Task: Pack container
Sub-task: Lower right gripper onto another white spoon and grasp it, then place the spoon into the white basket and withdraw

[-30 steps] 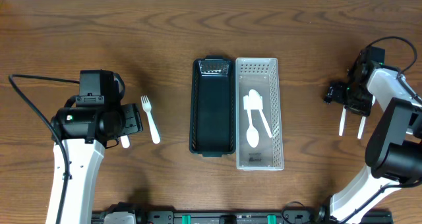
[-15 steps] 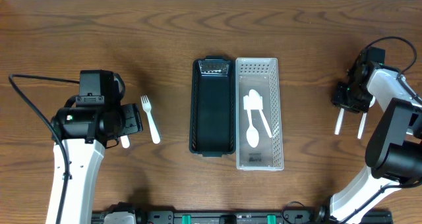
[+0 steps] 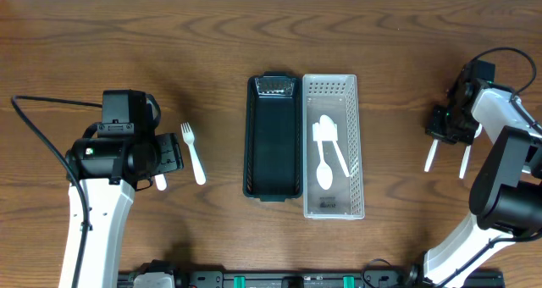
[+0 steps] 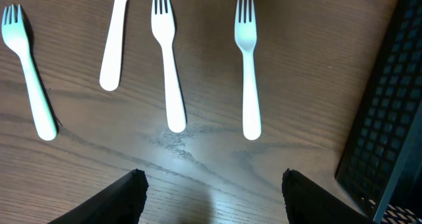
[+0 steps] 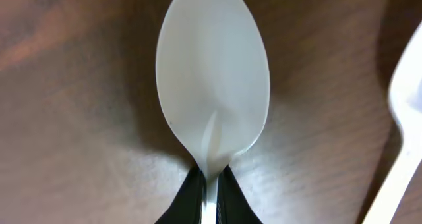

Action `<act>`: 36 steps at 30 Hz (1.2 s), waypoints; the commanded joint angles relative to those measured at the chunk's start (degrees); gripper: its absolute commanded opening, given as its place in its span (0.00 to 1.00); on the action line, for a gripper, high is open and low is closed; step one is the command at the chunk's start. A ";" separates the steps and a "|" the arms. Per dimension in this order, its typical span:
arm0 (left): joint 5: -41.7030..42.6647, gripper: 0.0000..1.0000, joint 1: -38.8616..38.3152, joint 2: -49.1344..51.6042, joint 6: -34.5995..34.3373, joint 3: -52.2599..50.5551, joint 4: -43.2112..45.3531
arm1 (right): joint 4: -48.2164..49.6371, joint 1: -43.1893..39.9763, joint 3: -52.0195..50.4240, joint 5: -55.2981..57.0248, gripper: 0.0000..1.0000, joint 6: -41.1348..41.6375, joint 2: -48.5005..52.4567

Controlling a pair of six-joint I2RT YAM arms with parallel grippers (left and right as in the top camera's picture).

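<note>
A black container [image 3: 273, 135] and a clear perforated container [image 3: 333, 195] stand side by side mid-table. The clear one holds a white spoon [image 3: 324, 171] and another white utensil. My right gripper [image 3: 446, 125] [image 5: 211, 184] is shut on the neck of a white spoon [image 5: 212, 99], whose handle [image 3: 430, 157] sticks out below it. A second white utensil [image 3: 464, 161] [image 5: 403, 145] lies just right of it. My left gripper [image 3: 168, 155] [image 4: 212, 181] is open over bare wood. Ahead of it lie three white forks [image 4: 168, 59] [image 4: 247, 66] [image 4: 30, 72] and a white handle [image 4: 113, 46].
In the overhead view only one fork [image 3: 194, 152] shows fully beside the left arm, and a white handle end [image 3: 160, 182] pokes out under it. The black container's wall [image 4: 389, 118] sits at the right edge of the left wrist view.
My right gripper has shut on the spoon's neck, and the spoon's handle has swung slightly left. The left arm has not moved.
</note>
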 commanded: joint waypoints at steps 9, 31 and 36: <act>-0.09 0.69 0.24 0.31 -0.11 0.94 -0.13 | -8.00 12.74 8.26 -6.01 0.01 3.06 -19.10; -0.09 0.69 0.24 0.31 -0.11 0.94 -0.13 | -5.20 42.40 8.66 1.22 0.04 12.59 -4.59; -0.07 0.69 0.24 0.31 -0.11 0.94 -0.13 | -4.87 42.38 8.70 1.27 0.17 12.55 -2.73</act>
